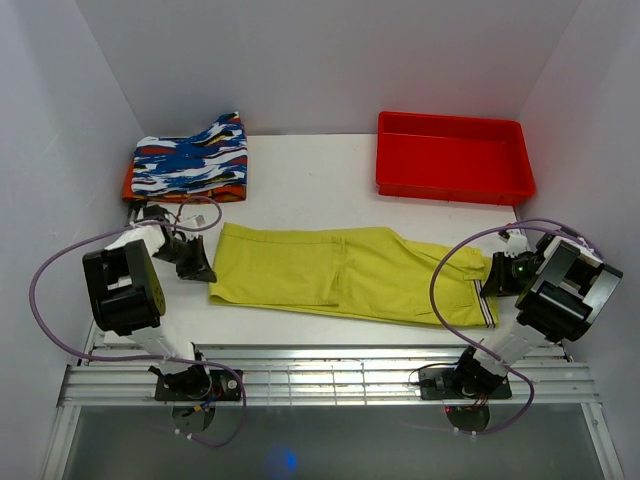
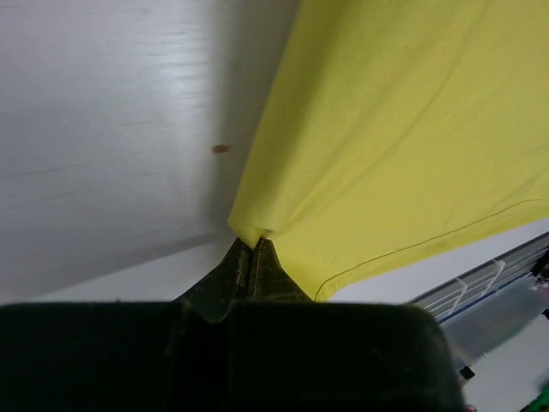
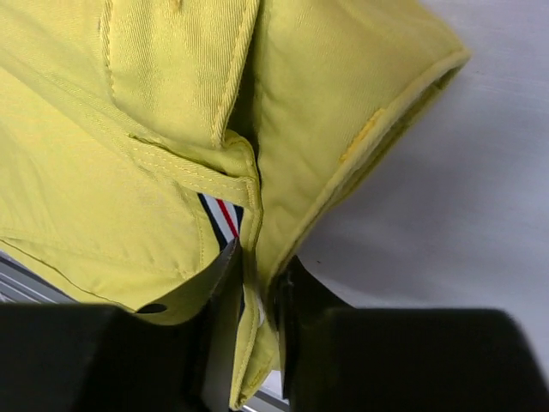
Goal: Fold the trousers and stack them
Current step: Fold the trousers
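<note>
Pinching the chartreuse trousers (image 1: 340,270) at both ends, I have my left hand (image 2: 250,256) clamped on a leg-hem corner and my right hand (image 3: 257,279) clamped on the waist edge beside the striped band (image 3: 225,219). The trousers lie flat on the tabletop (image 1: 300,180), stretched between my arms; holding opposite ends should let me fold one end over the other.

Robot lab (white enclosure (image 1: 320,60), railed bench (image 1: 330,380))

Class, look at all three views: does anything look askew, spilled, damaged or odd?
Little stands out. The trousers lie slightly askew across the table, and a small brown speck marks it beside their hem. Nothing looks spilled or torn.
</note>
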Robot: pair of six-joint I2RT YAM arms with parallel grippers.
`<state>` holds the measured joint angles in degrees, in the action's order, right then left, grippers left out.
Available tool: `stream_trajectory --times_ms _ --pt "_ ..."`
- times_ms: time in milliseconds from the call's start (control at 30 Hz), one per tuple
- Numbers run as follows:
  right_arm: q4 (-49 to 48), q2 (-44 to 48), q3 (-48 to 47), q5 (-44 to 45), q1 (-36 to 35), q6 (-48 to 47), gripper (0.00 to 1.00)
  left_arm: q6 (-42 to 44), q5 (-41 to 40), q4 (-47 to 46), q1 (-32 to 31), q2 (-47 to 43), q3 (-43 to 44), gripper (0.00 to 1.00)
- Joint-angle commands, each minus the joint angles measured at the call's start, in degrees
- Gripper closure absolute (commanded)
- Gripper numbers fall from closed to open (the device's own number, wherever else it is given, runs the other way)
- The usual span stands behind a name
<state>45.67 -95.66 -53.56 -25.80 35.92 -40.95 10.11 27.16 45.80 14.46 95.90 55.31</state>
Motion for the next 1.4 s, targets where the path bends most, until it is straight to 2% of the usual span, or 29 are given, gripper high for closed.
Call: stream_trajectory --times_ms 0,33,67,100,200,233,267,300,333,400,433,500,533,600,667,800,867,967,1133,1200,1233,1267,1300,1367 --pt "-3.39 -1.37 1.44 3.74 -0.33 -0.10 0.79 6.03 6.64 1.91 7.14 2.35 3.22 1.00" --pt "-3.57 -1.46 1.44 3.92 -0.33 -0.01 0.88 7.11 7.90 2.71 7.95 3.15 3.66 1.00" --pt "-3.66 -1.38 1.44 4.18 -0.33 0.08 0.91 8.34 9.56 4.28 8.91 3.94 4.71 1.00" --pt "-3.57 -1.64 1.27 4.18 -0.33 0.08 0.92 11.48 13.58 6.65 10.31 5.95 5.94 1.00" --pt "-3.13 -1.73 1.00 3.92 -0.33 0.17 0.92 15.45 16.08 9.65 10.85 10.25 7.70 1.00" --pt "-2.35 -1.81 0.74 3.57 -0.33 -0.01 0.92 16.42 16.00 10.18 10.94 10.97 8.06 0.97" --pt "-1.64 -1.81 0.22 2.35 -0.33 -0.10 0.89 16.52 16.08 10.53 11.03 11.50 8.41 0.90" --pt "-0.77 -1.90 -0.14 1.47 -0.33 -0.88 0.84 16.61 16.26 10.54 11.38 11.68 8.50 0.72" --pt "1.33 -1.81 -0.66 0.59 -0.33 -1.23 0.75 16.44 16.70 9.93 11.47 11.33 8.50 0.62" --pt "3.10 -1.29 -1.81 -1.26 -0.33 -1.76 0.64 15.12 16.87 9.13 12.26 10.63 8.67 0.47" --pt "4.15 -1.03 -2.33 -2.05 -0.33 -2.29 0.53 14.85 17.22 8.87 12.52 9.93 8.76 0.38" --pt "6.27 0.11 -3.74 -2.94 -0.33 -2.64 0.46 14.76 18.80 8.78 13.05 9.40 8.94 0.34" --pt "6.88 0.29 -4.35 -3.11 -0.24 -2.99 0.39 14.68 18.98 8.60 13.14 9.22 8.94 0.33" --pt "8.73 0.82 -6.02 -3.03 -0.24 -3.96 0.35 13.63 19.07 7.38 13.31 9.13 8.85 0.32" --pt "9.78 1.17 -7.08 -2.68 0.11 -4.57 0.27 13.53 19.60 6.50 13.40 9.48 8.94 0.31" --pt "11.54 1.17 -8.84 -1.45 1.08 -5.54 0.21 12.92 21.70 5.44 13.23 11.41 9.03 0.31" --pt "11.81 0.74 -9.81 -0.48 1.78 -5.89 0.20 12.22 21.89 3.78 13.14 11.42 7.81 0.32" --pt "12.95 -0.05 -11.91 -0.56 3.10 -6.51 0.18 11.69 22.15 1.84 13.05 11.15 5.87 0.38" --pt "14.53 -2.60 -12.45 -2.49 3.19 -7.04 0.21 10.20 24.08 0.43 13.05 12.03 5.51 0.71" --pt "14.27 -3.74 -11.05 -4.08 2.93 -6.51 0.21 9.49 24.78 0.25 13.05 11.95 5.69 0.79" --pt "13.75 -4.01 -10.43 -4.43 2.40 -6.16 0.22 9.40 25.05 0.25 13.05 11.77 5.77 0.90" --pt "12.09 -4.10 -9.64 -5.04 2.14 -5.55 0.22 9.40 25.05 0.25 13.05 10.99 5.95 0.95" --pt "11.38 -4.53 -8.15 -5.57 1.79 -4.68 0.23 9.49 25.22 0.51 13.31 10.37 6.04 0.99" --pt "10.06 -4.80 -6.83 -6.36 0.38 -3.88 0.24 10.10 25.75 2.01 13.93 8.27 7.26 1.00"
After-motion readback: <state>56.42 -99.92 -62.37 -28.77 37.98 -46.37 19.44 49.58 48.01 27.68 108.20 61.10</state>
